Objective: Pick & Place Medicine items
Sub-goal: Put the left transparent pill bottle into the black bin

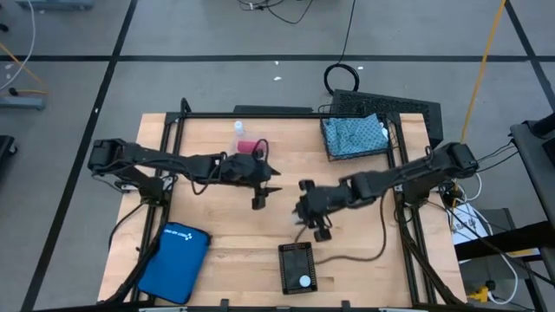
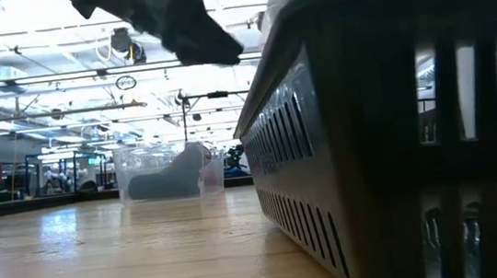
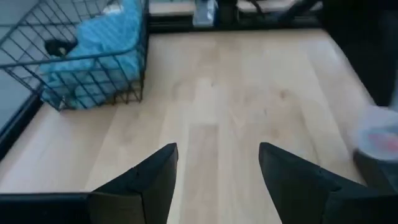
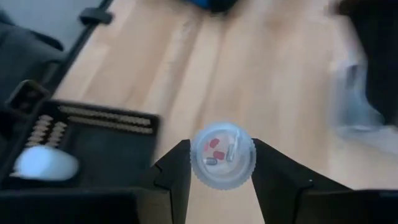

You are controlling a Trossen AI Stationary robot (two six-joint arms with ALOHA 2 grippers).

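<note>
The right gripper (image 4: 221,171) hangs over the middle of the worktop (image 1: 364,243), its jaws clamped on a small round white vial (image 4: 222,155) with red bits visible inside, just beside a black tray (image 1: 297,266) that holds another white vial (image 1: 304,281). The left gripper (image 3: 217,165) hovers nearby with jaws wide and empty. A teal pouch (image 1: 354,133) lies in the wire basket (image 1: 334,154) at the far right corner, and a blue case (image 1: 176,260) lies near left.
</note>
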